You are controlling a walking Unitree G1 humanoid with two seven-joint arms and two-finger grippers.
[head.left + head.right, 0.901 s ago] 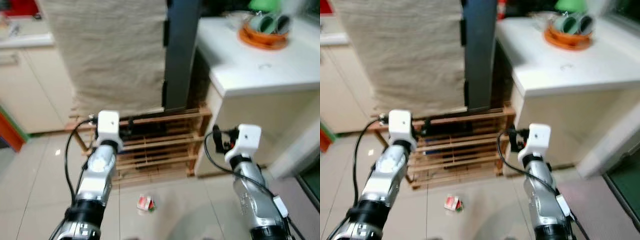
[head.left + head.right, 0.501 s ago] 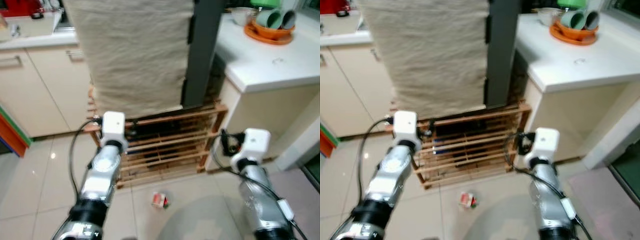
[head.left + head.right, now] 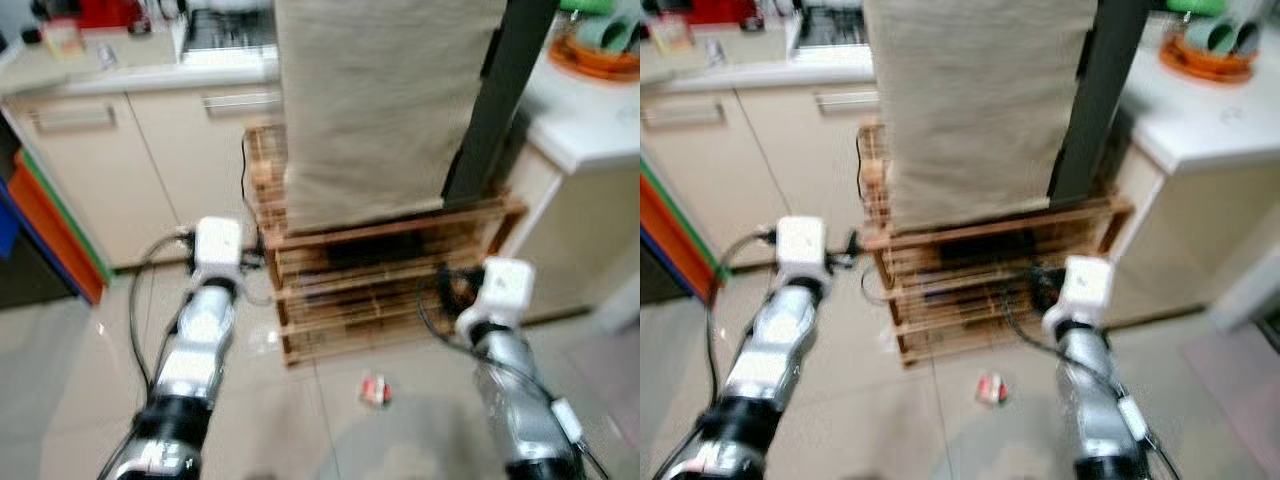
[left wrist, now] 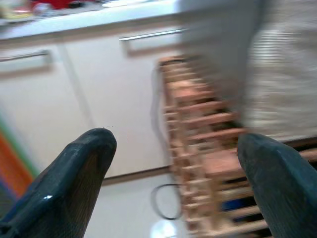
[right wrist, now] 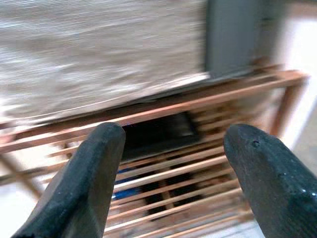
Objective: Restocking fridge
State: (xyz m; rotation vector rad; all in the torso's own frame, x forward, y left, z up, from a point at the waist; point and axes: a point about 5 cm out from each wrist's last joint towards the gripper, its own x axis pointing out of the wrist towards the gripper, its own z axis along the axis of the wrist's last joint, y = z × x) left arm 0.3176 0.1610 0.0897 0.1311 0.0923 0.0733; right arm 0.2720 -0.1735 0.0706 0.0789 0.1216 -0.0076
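1. Grippers: left gripper (image 4: 171, 163) and right gripper (image 5: 173, 173) both spread wide, holding nothing, raised ahead, probably for walking.
2. Wooden rack (image 5: 163, 148) lies beyond right jaws; fridge unidentifiable.

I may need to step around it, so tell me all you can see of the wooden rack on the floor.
The wooden rack is a low crate-like frame of thin reddish-brown slats with open gaps, standing upright on the pale tiled floor. A beige cloth hangs down over its top. Dark items sit inside, too blurred to name. A black cable runs by its left end. It stands between cream cabinets and a white counter.
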